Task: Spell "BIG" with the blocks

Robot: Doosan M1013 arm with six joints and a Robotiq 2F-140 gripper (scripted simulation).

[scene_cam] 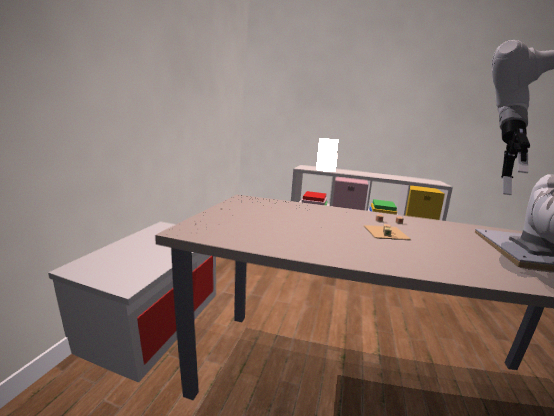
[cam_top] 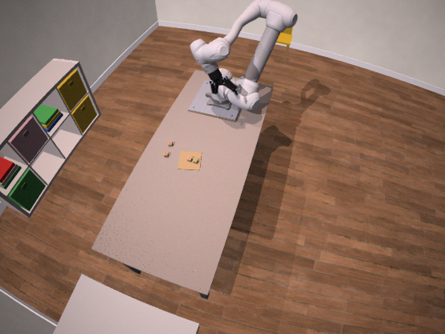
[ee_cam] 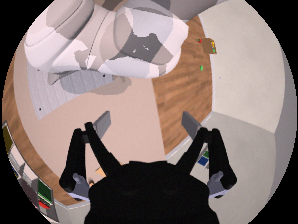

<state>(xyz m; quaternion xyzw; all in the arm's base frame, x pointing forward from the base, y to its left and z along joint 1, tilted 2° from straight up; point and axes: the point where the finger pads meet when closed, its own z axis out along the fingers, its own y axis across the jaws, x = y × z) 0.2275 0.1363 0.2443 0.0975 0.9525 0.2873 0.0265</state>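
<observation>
A small tan mat lies on the long table, and it also shows in the exterior view. Two blocks sit side by side on it, both greenish; their letters are too small to read. Two orange blocks lie off the mat on the shelf side, one nearer the robot's base and one farther from it. My gripper hangs open and empty above the base plate, far from the blocks. It shows open in the wrist view and in the exterior view.
The arm's base plate takes up the table's far end. A shelf unit with coloured bins stands beside the table. A low grey cabinet stands off the table's other end.
</observation>
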